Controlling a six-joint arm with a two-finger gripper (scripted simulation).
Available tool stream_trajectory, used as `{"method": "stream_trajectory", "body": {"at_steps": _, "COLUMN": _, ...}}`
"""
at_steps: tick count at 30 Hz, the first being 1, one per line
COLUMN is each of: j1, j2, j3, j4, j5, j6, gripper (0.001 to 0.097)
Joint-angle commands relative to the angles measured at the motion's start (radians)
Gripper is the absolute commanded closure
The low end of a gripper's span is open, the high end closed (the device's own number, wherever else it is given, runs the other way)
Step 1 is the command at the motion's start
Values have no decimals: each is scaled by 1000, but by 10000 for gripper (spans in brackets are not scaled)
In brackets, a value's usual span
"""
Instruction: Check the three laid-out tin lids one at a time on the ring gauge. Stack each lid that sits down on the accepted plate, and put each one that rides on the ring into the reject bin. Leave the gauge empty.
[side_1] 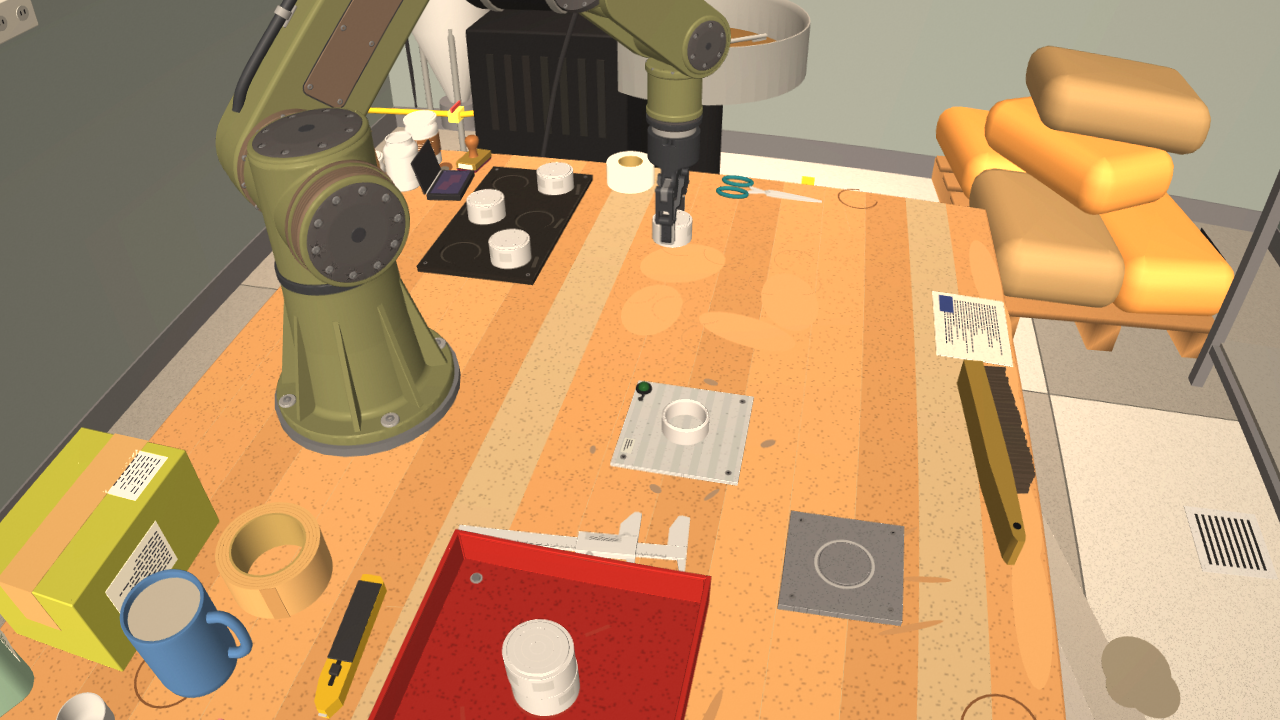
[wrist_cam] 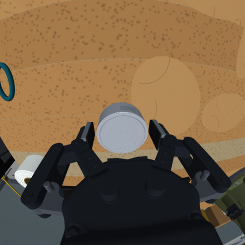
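A white tin lid (side_1: pixel 673 229) (wrist_cam: pixel 122 128) stands on the bench near the far edge, and my gripper (side_1: pixel 667 213) (wrist_cam: pixel 122 131) is lowered around it, open and holding nothing. The ring gauge (side_1: pixel 686 421) sits empty on its pale plate at mid-bench. The grey accepted plate (side_1: pixel 842 567) with its circle mark lies to the gauge's right and carries nothing. The red reject bin (side_1: pixel 546 631) at the near edge holds white lids (side_1: pixel 538 666), apparently two stacked.
The robot base (side_1: pixel 358 358) stands left of the gauge. A black tray (side_1: pixel 507 224) with three white tins lies at the far left, with a tape roll (side_1: pixel 629 171) and scissors (side_1: pixel 743 187) near my gripper. Calipers (side_1: pixel 618 539) rest behind the bin, and a brush (side_1: pixel 994 448) lies at the right.
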Motion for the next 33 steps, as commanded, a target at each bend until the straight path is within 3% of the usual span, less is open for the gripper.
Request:
{"method": "stream_trajectory", "body": {"at_steps": 1, "j1": 0, "j2": -1, "j3": -1, "j4": 0, "j5": 0, "j6": 0, "gripper": 181}}
{"method": "stream_trajectory", "body": {"at_steps": 4, "j1": 0, "j2": -1, "j3": 0, "j4": 0, "j5": 0, "j6": 0, "gripper": 191}}
{"method": "stream_trajectory", "body": {"at_steps": 12, "j1": 0, "j2": 0, "j3": 0, "j4": 0, "j5": -1, "j6": 0, "gripper": 341}}
{"method": "stream_trajectory", "body": {"at_steps": 23, "j1": 0, "j2": -5, "j3": -1, "j4": 0, "j5": 6, "j6": 0, "gripper": 341}}
{"method": "stream_trajectory", "body": {"at_steps": 28, "j1": 0, "j2": -44, "j3": -9, "j4": 0, "j5": 51, "j6": 0, "gripper": 341}}
{"method": "stream_trajectory", "body": {"at_steps": 33, "j1": 0, "j2": -108, "j3": -29, "j4": 0, "j5": 134, "j6": 0, "gripper": 341}}
